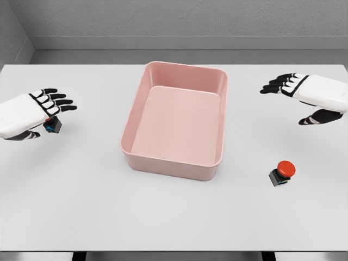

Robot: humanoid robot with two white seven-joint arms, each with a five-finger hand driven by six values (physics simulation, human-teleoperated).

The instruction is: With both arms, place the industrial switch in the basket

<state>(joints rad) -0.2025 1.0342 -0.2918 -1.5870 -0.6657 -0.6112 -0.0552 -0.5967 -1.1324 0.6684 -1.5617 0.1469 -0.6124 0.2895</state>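
The basket [176, 122] held nothing. Left of it, my left hand [30, 113] hovered spread over one switch [53, 125]; right of it, my right hand [310, 93] hung spread, the red-buttoned switch [282, 173] untouched on the worktop [163, 217].

One basket [176, 122], two hands [24, 113] [318, 92], one clear switch [281, 173], possibly second switch [53, 125] under left hand.

left hand [32, 113] fingers extended, right hand [310, 92] fingers spread

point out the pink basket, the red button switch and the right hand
pink basket [132, 136]: head view, on its left wall
red button switch [285, 168]: head view, on the red cap
right hand [312, 92]: head view, on the back of the hand
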